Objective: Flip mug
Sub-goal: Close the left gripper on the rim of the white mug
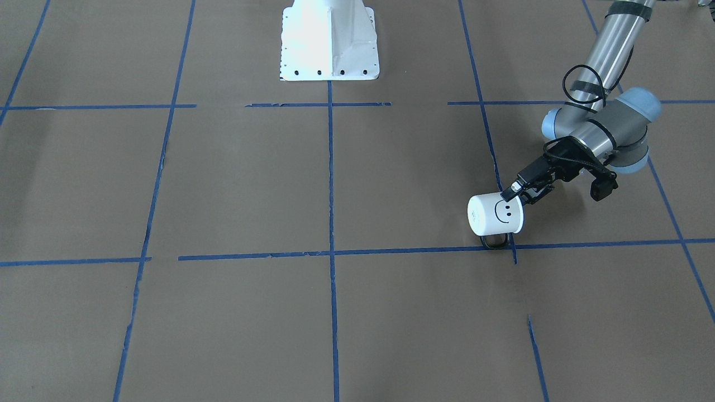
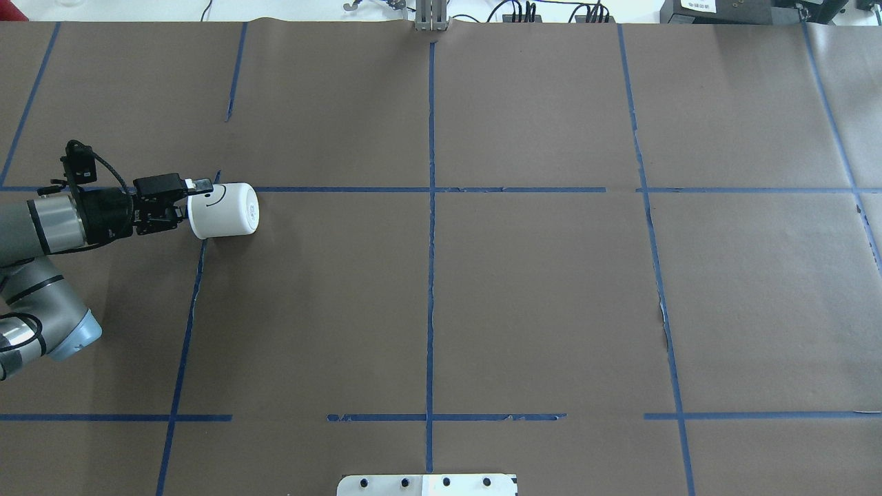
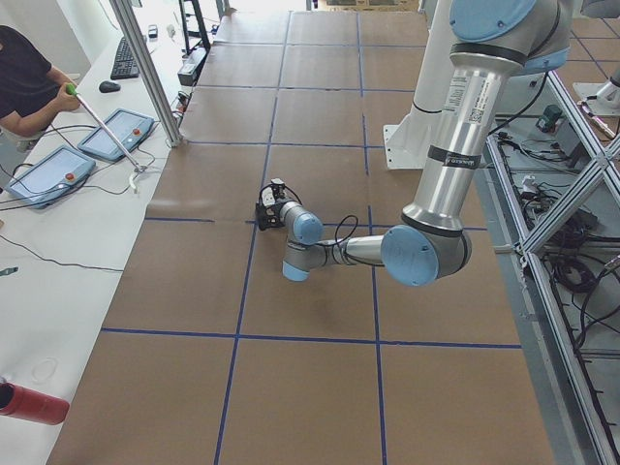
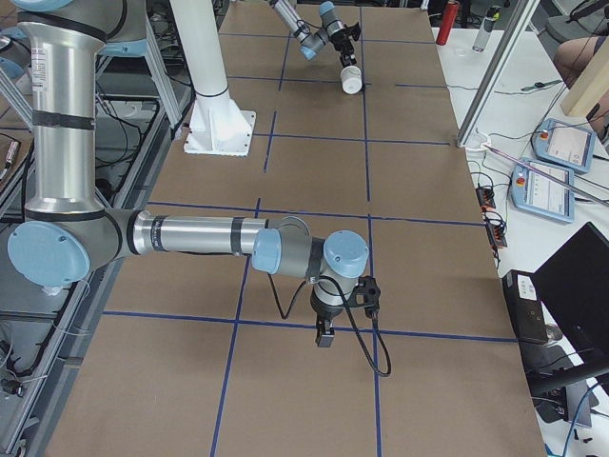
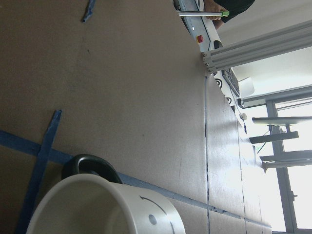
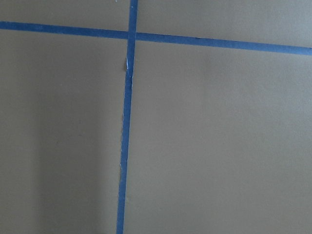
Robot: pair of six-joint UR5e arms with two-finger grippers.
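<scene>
We are moving our left gripper, still wide open, onto the mug at its open end. One finger is lying along the outer wall just by the rim. The other is sitting behind the mug's wall, so we are not seeing it.

The mug is lying on its side on the table, which is covered in brown paper. It is on our left part of the table, just beside a crossing of the blue tape lines. Its flat base is pointing toward the middle of the table and its mouth is facing our left wrist. The smiley face is facing upward. The black loop handle is pointing down and appears to be touching the paper at a tape line. We cannot tell whether the white body itself is resting on the paper.

Our right gripper is hanging low over the table, well apart from the mug, and pointing down near another tape line. It is showing only in the side view, so we cannot tell how its jaws are standing.
</scene>
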